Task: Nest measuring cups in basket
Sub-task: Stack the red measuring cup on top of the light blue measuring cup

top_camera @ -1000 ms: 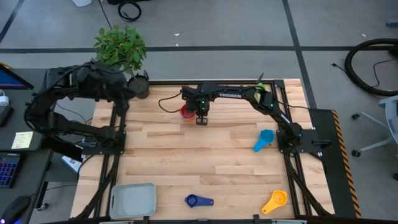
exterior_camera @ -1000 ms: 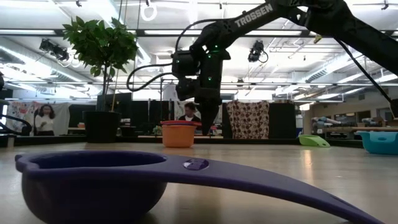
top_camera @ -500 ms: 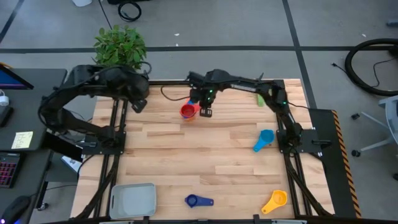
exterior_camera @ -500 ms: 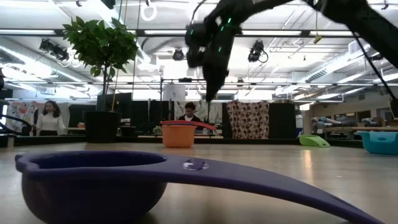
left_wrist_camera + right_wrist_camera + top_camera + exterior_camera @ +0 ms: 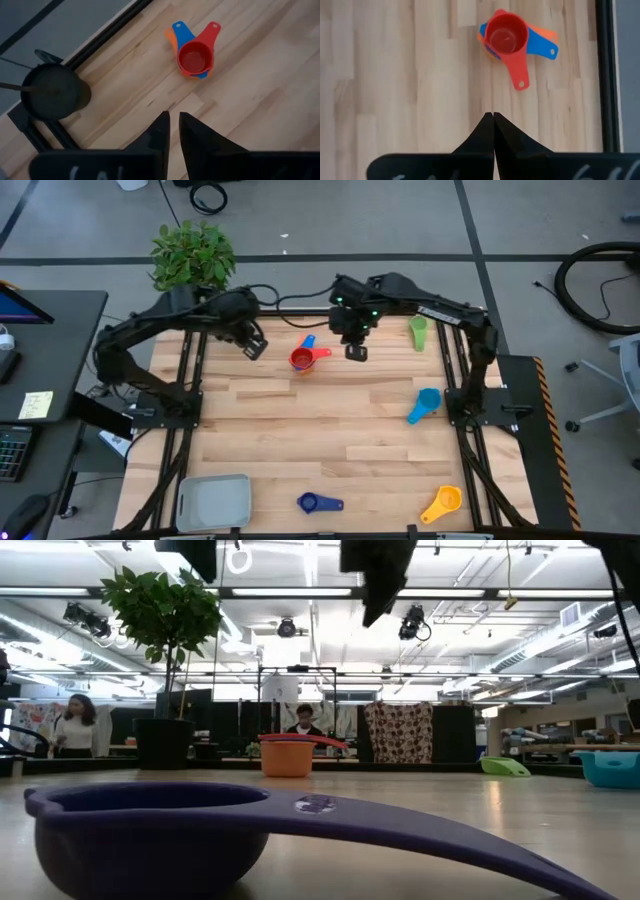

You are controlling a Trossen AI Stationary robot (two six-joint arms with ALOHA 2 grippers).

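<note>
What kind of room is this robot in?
Probably a big robotics lab or workshop. Beyond the wooden table hang ceiling light strips, there's a potted plant, and a person stands far back.

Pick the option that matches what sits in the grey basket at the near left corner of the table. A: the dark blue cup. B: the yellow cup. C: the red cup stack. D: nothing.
D: in the high view the basket shows only its bare grey floor, while the dark blue cup and the yellow cup lie on the wood beside it and the red cup stack stands at the far edge.
</note>
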